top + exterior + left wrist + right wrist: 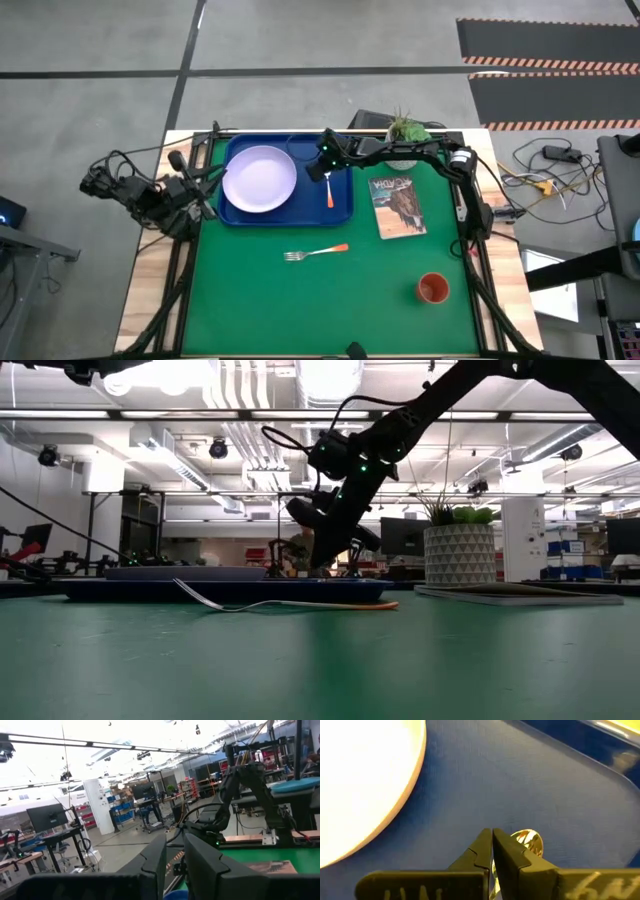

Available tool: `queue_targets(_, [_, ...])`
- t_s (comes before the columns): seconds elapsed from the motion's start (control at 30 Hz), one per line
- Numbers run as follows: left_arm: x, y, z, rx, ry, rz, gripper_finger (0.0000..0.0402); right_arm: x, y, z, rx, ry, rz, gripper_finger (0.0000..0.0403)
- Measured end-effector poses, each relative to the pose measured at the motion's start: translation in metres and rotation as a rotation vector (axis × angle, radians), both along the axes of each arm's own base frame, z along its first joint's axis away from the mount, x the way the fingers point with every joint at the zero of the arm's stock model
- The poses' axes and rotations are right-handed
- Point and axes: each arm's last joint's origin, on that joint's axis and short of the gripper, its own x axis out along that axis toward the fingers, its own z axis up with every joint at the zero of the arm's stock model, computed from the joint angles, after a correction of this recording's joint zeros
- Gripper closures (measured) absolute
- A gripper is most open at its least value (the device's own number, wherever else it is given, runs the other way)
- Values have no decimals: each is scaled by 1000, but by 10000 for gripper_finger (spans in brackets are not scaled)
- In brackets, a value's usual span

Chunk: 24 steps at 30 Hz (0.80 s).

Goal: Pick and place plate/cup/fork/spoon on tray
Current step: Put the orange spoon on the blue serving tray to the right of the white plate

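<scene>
The blue tray (pixel 342 214) lies at the table's far left and holds the lavender plate (pixel 259 179). My right gripper (pixel 319 171) reaches down into the tray just right of the plate and is shut on the spoon (pixel 329 195), whose orange handle points toward the near edge. The fork (pixel 315 252) lies on the green mat in front of the tray and also shows in the low view (pixel 270 603). The orange-red cup (pixel 432 289) stands upright at the near right. My left gripper (pixel 195 185) waits beside the tray's left edge, slightly open and empty. My right gripper (pixel 492 832) pinches the spoon's thin neck just behind the bowl (pixel 527 840) between its two fingers. The fingers come from above, pointing down. The bowl shows past the fingertips, low over the tray floor; whether it rests on the floor I cannot tell.
A printed booklet (pixel 398 207) lies right of the tray. A white pot with a green plant (pixel 405 135) stands at the far edge, under my right arm. Open green mat lies between the fork and the cup.
</scene>
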Motion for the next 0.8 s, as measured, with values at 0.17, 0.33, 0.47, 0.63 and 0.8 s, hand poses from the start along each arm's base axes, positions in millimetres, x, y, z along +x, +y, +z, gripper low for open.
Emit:
queue_targets(0.17, [-2, 1, 4, 16, -28, 7, 346, 1, 1, 0, -1, -1, 4, 394])
queue_targets(0.33, [-2, 1, 6, 47, -25, 16, 346, 3, 1, -11, -14, 23, 2, 394])
queue_targets(0.47, [-3, 1, 8, 62, -33, 24, 346, 3, 1, -15, -36, 47, -7, 394])
queue_targets(0.63, [-4, 2, 10, 70, -44, 27, 346, 4, 1, -14, -49, 46, -11, 394])
queue_targets(0.8, [-4, 2, 11, 79, -42, 29, 346, 3, 0, -16, -70, 53, -24, 394])
